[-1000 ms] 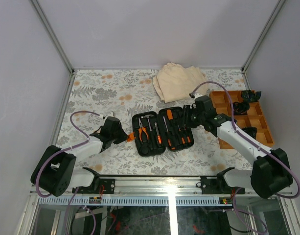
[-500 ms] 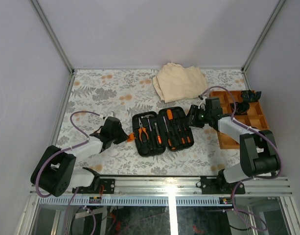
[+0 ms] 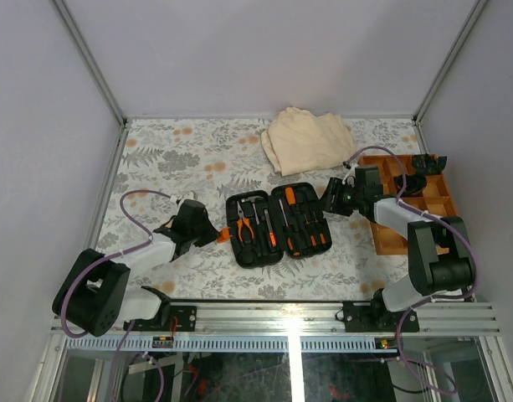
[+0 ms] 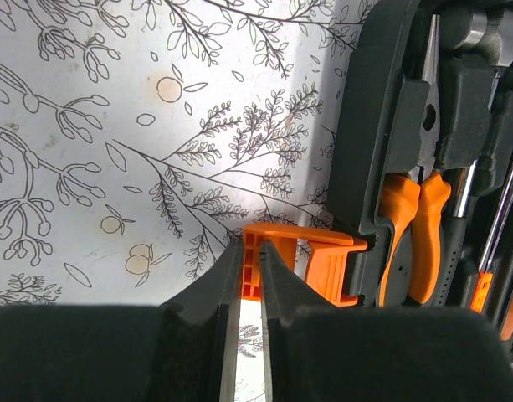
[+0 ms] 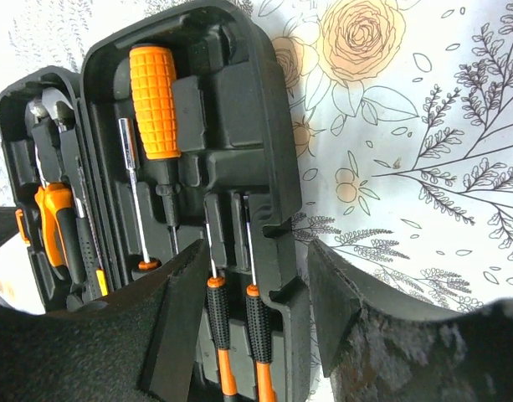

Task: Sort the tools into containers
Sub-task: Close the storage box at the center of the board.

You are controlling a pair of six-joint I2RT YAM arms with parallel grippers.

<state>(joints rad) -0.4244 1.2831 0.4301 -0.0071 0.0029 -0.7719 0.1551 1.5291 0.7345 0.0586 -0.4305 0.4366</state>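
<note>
Now the black tool case (image 3: 258, 260) lies open and flat on the flowered bench (image 3: 172, 159), in the middle, just in front of the two arms. Both halves face up, and the tools sit in their moulded slots. The orange-handled pliers (image 3: 243, 226) are in the left half. A screwdriver with a thick orange handle (image 5: 154, 100) is in the right half at the far end. Below it, two thin screwdrivers with black and orange handles (image 5: 218, 327) lie side by side.

The left claw (image 4: 249, 276) is at the left side of the case, low over the bench. It is clenched on the edge of the small orange latch (image 4: 302, 260), which sticks out from the case wall beside the plier handles. Only a thin strip of orange shows between its two fingers.

The right claw (image 5: 256, 251) is at the right side of the case and it is released. Its fingers (image 5: 176, 318) stand well apart, one over the inside of the right half near the thin screwdrivers, the other outside over the bench. The right wall of the case is between them. I cannot tell if any finger touches the case.

A beige folded cloth (image 3: 306, 138) lies at the far side of the bench, apart from the case. A wooden tray with compartments (image 3: 440, 209) is at the right edge, with some black things in its far compartments.
</note>
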